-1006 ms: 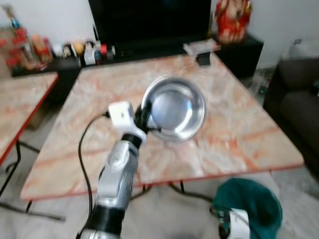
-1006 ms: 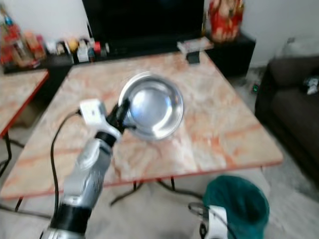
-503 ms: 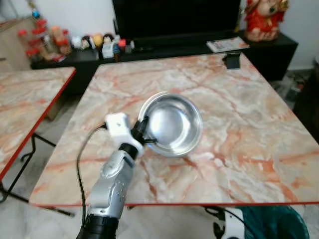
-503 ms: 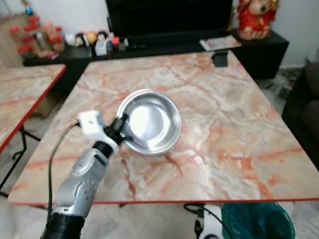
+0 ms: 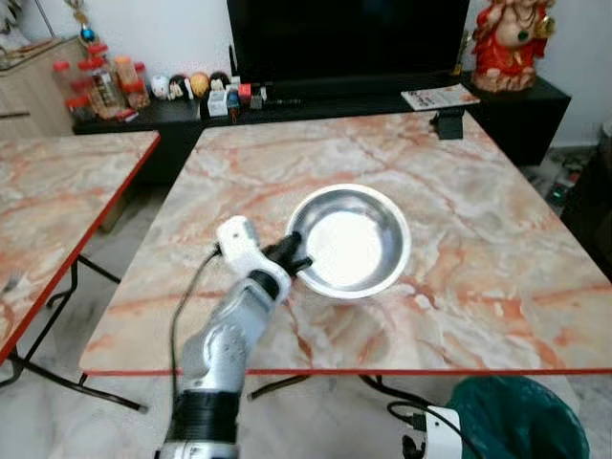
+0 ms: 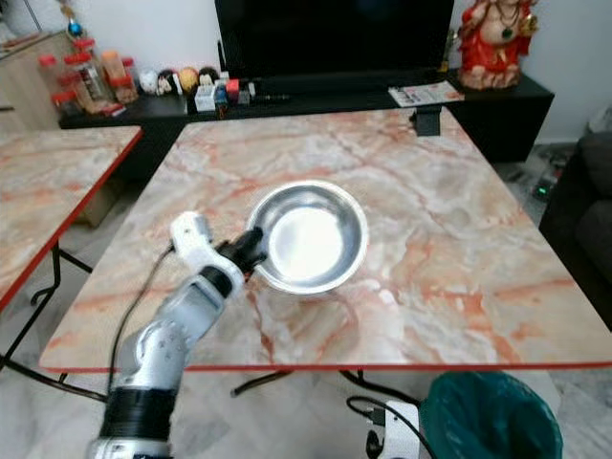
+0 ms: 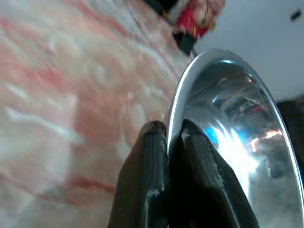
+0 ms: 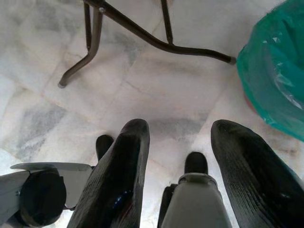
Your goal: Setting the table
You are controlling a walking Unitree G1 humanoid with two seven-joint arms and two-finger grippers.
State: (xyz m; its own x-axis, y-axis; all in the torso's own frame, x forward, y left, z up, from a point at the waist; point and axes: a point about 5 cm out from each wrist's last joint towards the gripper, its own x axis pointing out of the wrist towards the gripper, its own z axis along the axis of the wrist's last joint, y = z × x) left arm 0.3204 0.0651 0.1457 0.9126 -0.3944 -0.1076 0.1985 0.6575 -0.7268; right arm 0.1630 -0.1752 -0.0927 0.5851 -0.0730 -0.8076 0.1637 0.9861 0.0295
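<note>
The left gripper (image 5: 298,260) pinched the near-left rim of the steel bowl (image 5: 352,241) — one finger inside, one outside — above the middle of the marble table (image 5: 478,249). The right gripper (image 8: 178,161) hung idle, fingers spread, over the tiled floor (image 8: 47,95) beside a green bin (image 8: 273,71).

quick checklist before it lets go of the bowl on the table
1. Left gripper fingers clamped on the steel bowl rim: ok.
2. Bowl resting flat on the marble table: cannot tell; it may be tilted or just above the top.
3. Bowl well inside the table edges: ok.
4. Table around the bowl free of obstacles: ok.
5. Right gripper away from the work, fingers open, over the floor by the green bin: ok.
</note>
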